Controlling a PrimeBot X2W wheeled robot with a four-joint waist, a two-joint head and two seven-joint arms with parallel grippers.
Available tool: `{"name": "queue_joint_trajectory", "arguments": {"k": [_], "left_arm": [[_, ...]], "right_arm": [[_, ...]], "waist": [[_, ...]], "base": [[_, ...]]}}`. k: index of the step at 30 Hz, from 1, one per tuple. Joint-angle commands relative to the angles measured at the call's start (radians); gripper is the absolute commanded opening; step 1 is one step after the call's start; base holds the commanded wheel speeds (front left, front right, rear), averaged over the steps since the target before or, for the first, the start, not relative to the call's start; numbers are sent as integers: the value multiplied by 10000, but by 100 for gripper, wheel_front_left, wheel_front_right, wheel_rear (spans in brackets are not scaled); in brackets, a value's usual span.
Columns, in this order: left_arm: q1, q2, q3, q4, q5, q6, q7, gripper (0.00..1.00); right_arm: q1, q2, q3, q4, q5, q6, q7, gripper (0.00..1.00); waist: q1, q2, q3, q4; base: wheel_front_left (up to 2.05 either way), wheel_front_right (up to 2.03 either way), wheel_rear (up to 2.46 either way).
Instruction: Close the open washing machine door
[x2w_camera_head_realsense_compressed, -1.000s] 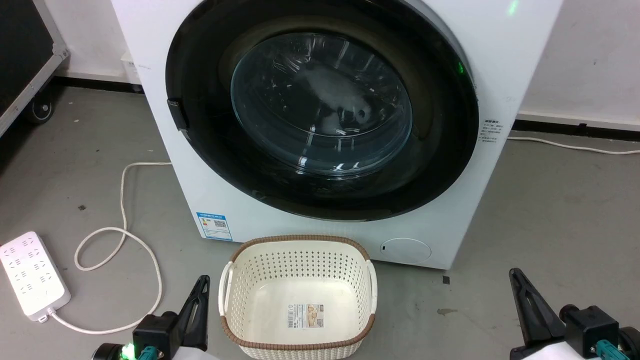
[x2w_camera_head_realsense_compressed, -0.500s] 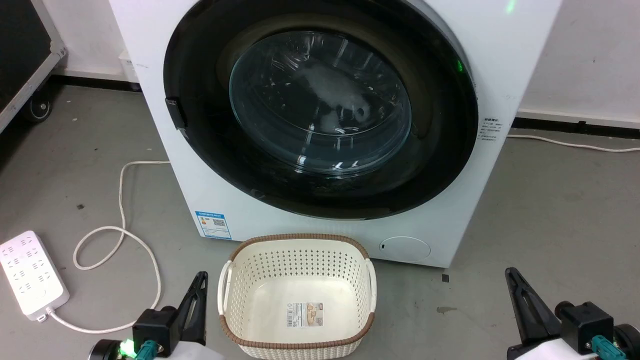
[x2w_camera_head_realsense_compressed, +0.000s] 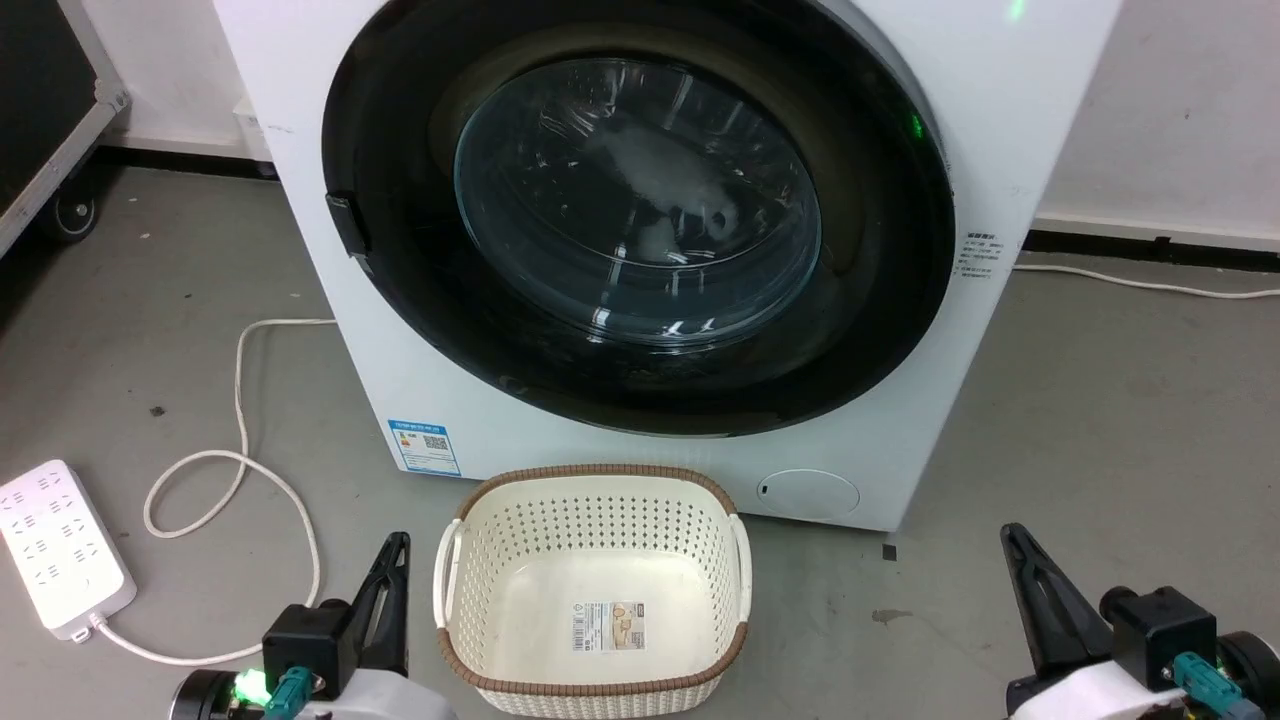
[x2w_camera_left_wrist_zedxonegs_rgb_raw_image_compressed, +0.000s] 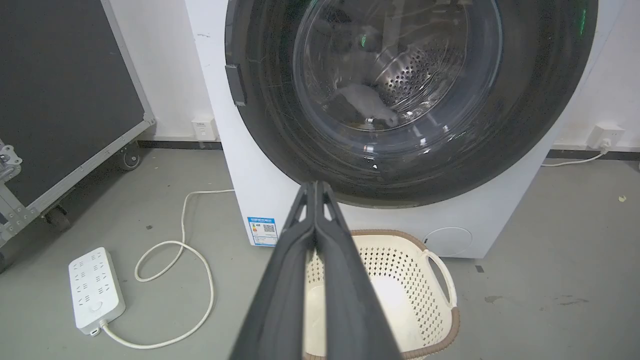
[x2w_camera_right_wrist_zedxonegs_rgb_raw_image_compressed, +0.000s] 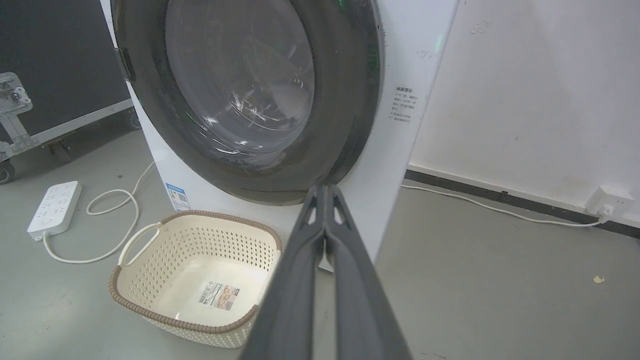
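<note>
Before me, round black-framed glass door (x2w_camera_head_realsense_compressed: 640, 200) looks flush on white washing machine (x2w_camera_head_realsense_compressed: 1020, 120); left pincer (x2w_camera_head_realsense_compressed: 398, 547), right pincer (x2w_camera_head_realsense_compressed: 1012, 540) clenched, empty. Unlatched, it could reopen.

— What is seen along the fingers (x2w_camera_left_wrist_zedxonegs_rgb_raw_image_compressed: 295, 280)?
— The two dark fingers of the left gripper (x2w_camera_left_wrist_zedxonegs_rgb_raw_image_compressed: 316, 186) are pressed together, with nothing held between them. Their tips are set before the lower rim of the washing machine door (x2w_camera_left_wrist_zedxonegs_rgb_raw_image_compressed: 270, 130).
— And the door?
— It is seen flush against the white front of the washing machine (x2w_camera_left_wrist_zedxonegs_rgb_raw_image_compressed: 250, 190). A perforated steel drum (x2w_camera_left_wrist_zedxonegs_rgb_raw_image_compressed: 415, 75) and something pale grey are made out through its glass.
— What is found on the floor?
— A cream basket (x2w_camera_left_wrist_zedxonegs_rgb_raw_image_compressed: 442, 280) is placed just before the machine, partly hidden by the fingers. A white power strip (x2w_camera_left_wrist_zedxonegs_rgb_raw_image_compressed: 95, 290) is laid toward the view's left, its cable (x2w_camera_left_wrist_zedxonegs_rgb_raw_image_compressed: 207, 295) looped beside it. A black wheeled case (x2w_camera_left_wrist_zedxonegs_rgb_raw_image_compressed: 65, 90) is parked by the wall.
</note>
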Motion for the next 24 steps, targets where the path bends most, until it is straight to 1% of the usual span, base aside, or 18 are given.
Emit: {"name": "queue_joint_trajectory", "arguments": {"k": [1,24], "left_arm": [[-137,-54,24,-87,84,55,66,0],[-255,-113,107,-344,246,202,515,0]], "right_arm": [[-153,38,35,-97,67,-6,59,0],[-318,49,206,-238,97,-7,510,0]], "waist": [[0,0,6,-3],[0,0,82,-45]], "base": [[0,0,0],[0,0,0]]}}
